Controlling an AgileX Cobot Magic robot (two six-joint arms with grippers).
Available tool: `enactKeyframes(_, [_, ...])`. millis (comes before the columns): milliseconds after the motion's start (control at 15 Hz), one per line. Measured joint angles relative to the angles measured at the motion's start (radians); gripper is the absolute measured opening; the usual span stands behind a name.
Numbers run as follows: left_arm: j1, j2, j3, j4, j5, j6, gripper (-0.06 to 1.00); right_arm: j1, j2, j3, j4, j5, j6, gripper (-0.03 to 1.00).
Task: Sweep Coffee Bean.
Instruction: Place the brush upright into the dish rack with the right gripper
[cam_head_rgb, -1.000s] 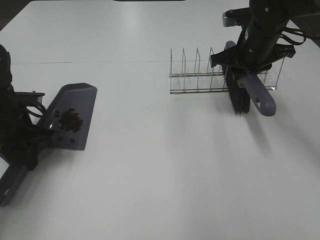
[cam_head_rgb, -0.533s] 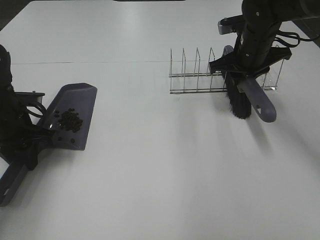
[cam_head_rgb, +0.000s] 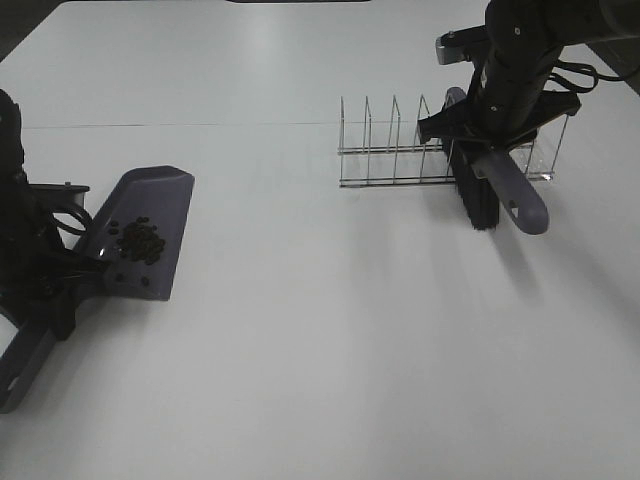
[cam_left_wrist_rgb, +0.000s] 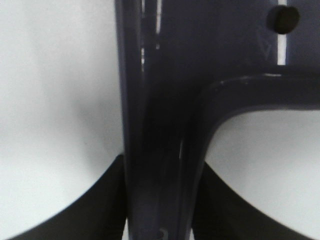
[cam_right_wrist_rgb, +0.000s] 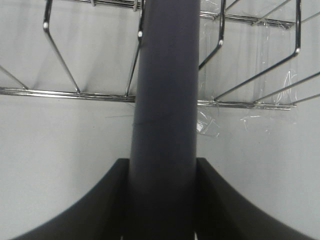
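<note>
Coffee beans (cam_head_rgb: 140, 241) lie heaped in your dustpan (cam_head_rgb: 150, 215) at the left; your left gripper (cam_left_wrist_rgb: 159, 200) clamps its handle. Your right gripper (cam_right_wrist_rgb: 161, 200) clasps the brush (cam_head_rgb: 478, 195) over the wire rack (cam_head_rgb: 400, 150), far right.

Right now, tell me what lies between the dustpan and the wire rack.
Only bare white table separates dustpan from wire rack, seen in the exterior high view.

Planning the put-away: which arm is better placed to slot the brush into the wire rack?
Right. The right gripper already holds the brush directly over the wire rack; the left gripper holds the dustpan far across.
</note>
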Motion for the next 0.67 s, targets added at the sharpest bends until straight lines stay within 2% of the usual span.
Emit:
enactKeyframes(267, [0.000, 0.000, 0.000, 0.000, 0.000, 0.000, 0.33, 0.000, 0.000, 0.000, 0.000, 0.000, 0.000, 0.32])
enactKeyframes(333, [0.000, 0.000, 0.000, 0.000, 0.000, 0.000, 0.33, 0.000, 0.000, 0.000, 0.000, -0.007, -0.005, 0.51])
enactKeyframes(467, [0.000, 0.000, 0.000, 0.000, 0.000, 0.000, 0.33, 0.000, -0.001, 0.000, 0.000, -0.007, -0.006, 0.63])
enactKeyframes(667, [0.000, 0.000, 0.000, 0.000, 0.000, 0.000, 0.33, 0.000, -0.004, 0.000, -0.001, -0.005, -0.006, 0.67])
